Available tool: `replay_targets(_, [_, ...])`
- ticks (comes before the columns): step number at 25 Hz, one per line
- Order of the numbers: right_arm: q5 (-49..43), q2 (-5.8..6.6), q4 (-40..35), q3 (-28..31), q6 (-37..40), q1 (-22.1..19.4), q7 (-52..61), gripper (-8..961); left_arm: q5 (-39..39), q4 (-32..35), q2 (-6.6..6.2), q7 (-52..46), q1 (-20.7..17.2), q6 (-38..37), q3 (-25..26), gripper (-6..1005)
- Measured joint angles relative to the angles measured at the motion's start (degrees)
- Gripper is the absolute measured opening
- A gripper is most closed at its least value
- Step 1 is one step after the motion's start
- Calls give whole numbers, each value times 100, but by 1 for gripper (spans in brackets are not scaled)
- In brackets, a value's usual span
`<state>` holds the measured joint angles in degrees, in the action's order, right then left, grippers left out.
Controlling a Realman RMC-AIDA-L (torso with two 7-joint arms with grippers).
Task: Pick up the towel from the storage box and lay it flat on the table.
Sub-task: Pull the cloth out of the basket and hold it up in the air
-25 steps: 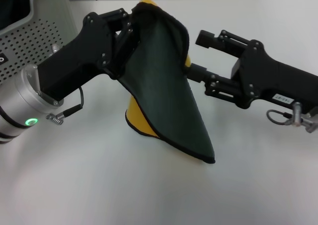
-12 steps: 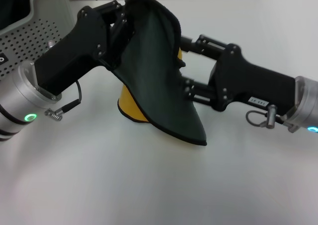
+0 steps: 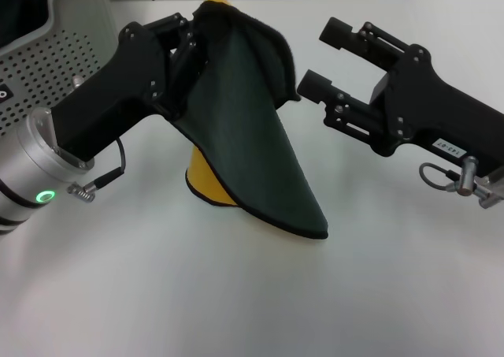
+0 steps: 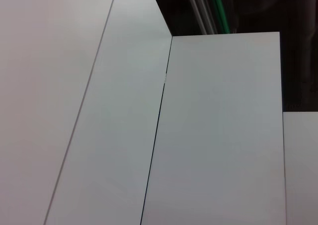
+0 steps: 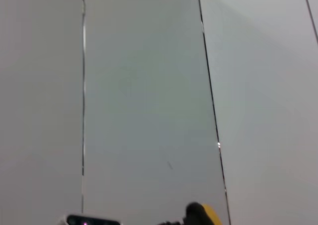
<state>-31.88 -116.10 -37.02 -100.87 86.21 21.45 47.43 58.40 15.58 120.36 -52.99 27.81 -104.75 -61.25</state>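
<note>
The left pincer (image 3: 187, 57) is clamped on the top of the towel (image 3: 244, 136), which hangs green side out with its low tip touching the surface (image 3: 236, 302), clear of the box (image 3: 47, 65). The right pincer (image 3: 319, 57) gapes empty beside the towel's edge. It should probably take a free corner, then both spread apart and lower evenly. A small label on the right arm is illegible.

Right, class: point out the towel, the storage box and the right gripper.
towel (image 3: 244, 148): head view, dark green face.
storage box (image 3: 43, 69): head view, perforated side wall.
right gripper (image 3: 324, 56): head view, gap between open fingertips.
</note>
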Motion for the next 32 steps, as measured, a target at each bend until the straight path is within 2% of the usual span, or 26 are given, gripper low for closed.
replay_targets(6, [73,3,-27,16,-54,-96,-31,673,19,-20,2,35,-3,0,0,46])
replay_targets(11, [62,2,-23,-46,-64,-80,-15,576,23,-23,6,34,-4,-5,0,47])
replay_targets(13, [17,1,-49,-248,-91,-45,-62,489,20,-28,6,34,-4,-5,0,48])
replay_targets(22, [183,-6,-276,-634,-658,-99,-580,506,-16,-32,14,40,-4,-1,14,52])
replay_targets(32, [572,-9,-298,-689,-579,-129,-764,500,-22,-86,14,87,2,-1,21,55])
